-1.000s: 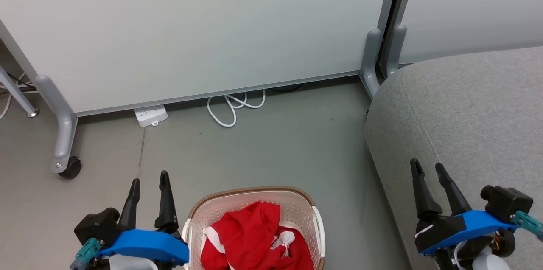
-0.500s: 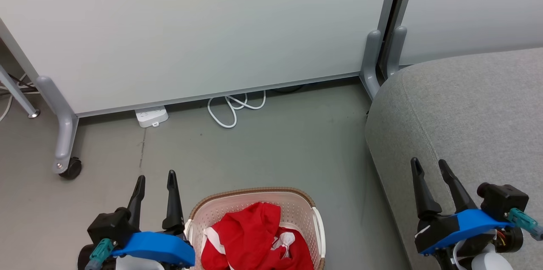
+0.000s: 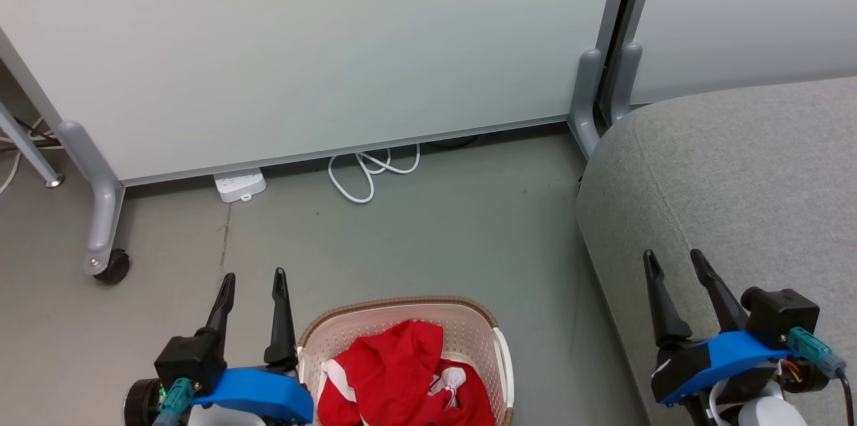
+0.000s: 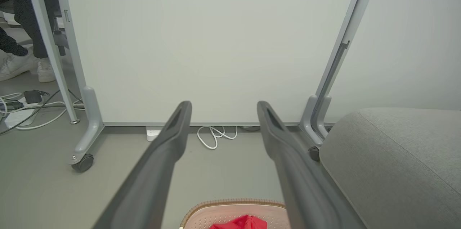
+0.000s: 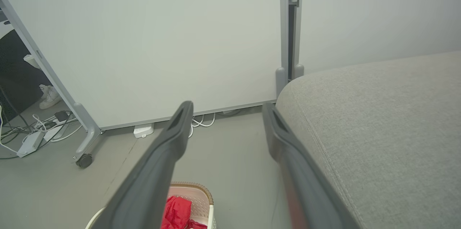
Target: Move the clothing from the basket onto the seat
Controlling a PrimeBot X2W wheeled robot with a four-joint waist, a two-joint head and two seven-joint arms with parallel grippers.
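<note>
Clothing (image 3: 395, 372) heaped in basket (image 3: 402, 301), just right of left pincer (image 3: 254, 273); right pincer (image 3: 672, 253) over seat (image 3: 750, 171); both spread wide.

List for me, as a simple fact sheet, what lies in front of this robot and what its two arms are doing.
clothing: red with white trim, bunched inside the basket
basket: cream, brown rim, on the floor between the arms
seat: grey, right of the basket
left end effector: open, holding nothing, beside the basket's left
right end effector: open, holding nothing, by the seat's edge
background: white panel, with a looped cable and power strip at its foot
progress: no clothing lifted yet
</note>
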